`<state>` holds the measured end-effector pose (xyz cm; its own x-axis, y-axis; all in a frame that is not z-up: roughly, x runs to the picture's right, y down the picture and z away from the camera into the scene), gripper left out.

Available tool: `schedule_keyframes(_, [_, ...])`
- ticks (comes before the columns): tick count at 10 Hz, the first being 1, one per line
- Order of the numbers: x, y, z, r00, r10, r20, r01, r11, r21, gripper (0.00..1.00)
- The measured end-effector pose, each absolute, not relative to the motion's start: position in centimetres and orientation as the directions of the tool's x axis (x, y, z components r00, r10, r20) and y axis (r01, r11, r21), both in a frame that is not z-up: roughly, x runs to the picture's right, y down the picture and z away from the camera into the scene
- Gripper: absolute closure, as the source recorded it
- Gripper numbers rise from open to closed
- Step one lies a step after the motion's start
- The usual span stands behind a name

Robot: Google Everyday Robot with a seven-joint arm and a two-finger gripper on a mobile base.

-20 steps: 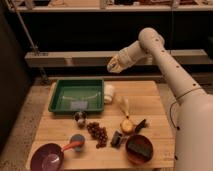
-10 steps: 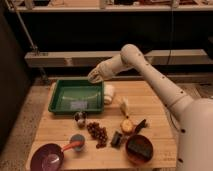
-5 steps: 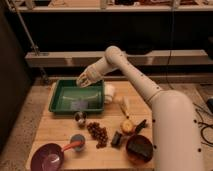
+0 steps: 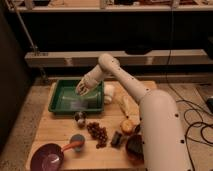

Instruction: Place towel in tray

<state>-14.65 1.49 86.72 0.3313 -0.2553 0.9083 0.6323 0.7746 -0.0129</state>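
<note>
A green tray (image 4: 60, 102) sits at the back left of the wooden table. A pale patch (image 4: 77, 104) lies on its floor; I cannot tell if it is the towel. A white bundled object (image 4: 109, 93) rests against the tray's right rim and may be the towel. My gripper (image 4: 82, 89) hangs over the right half of the tray, well above its floor, left of the white bundle. The arm reaches in from the right.
In front of the tray stand a small tin (image 4: 80, 118), a bunch of grapes (image 4: 97, 132), a blue cup with an orange handle (image 4: 76, 142) and a purple bowl (image 4: 47, 157). An orange fruit (image 4: 127, 126) and a dark bowl (image 4: 135, 147) are at the right. A shelf runs behind the table.
The arm has swung left and down, from above the table's back right to over the tray. The objects on the table have not moved.
</note>
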Motion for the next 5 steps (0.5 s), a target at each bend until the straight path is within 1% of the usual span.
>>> schedule_keyframes(1, [-14.6, 2.0, 87.6, 0.344, -0.266, 0.901, 0.646, 0.763, -0.021, 0.90])
schedule_keyframes(2, [-14.8, 2.4, 88.9, 0.375, -0.282, 0.883, 0.655, 0.754, -0.037, 0.78])
schedule_keyframes(3, [-14.7, 2.0, 89.9, 0.434, -0.331, 0.838, 0.644, 0.764, -0.032, 0.61])
schedule_keyframes(4, [-14.5, 1.8, 90.1, 0.479, -0.361, 0.800, 0.621, 0.784, -0.018, 0.48])
schedule_keyframes(5, [-14.5, 1.9, 90.4, 0.496, -0.354, 0.793, 0.588, 0.809, -0.007, 0.38])
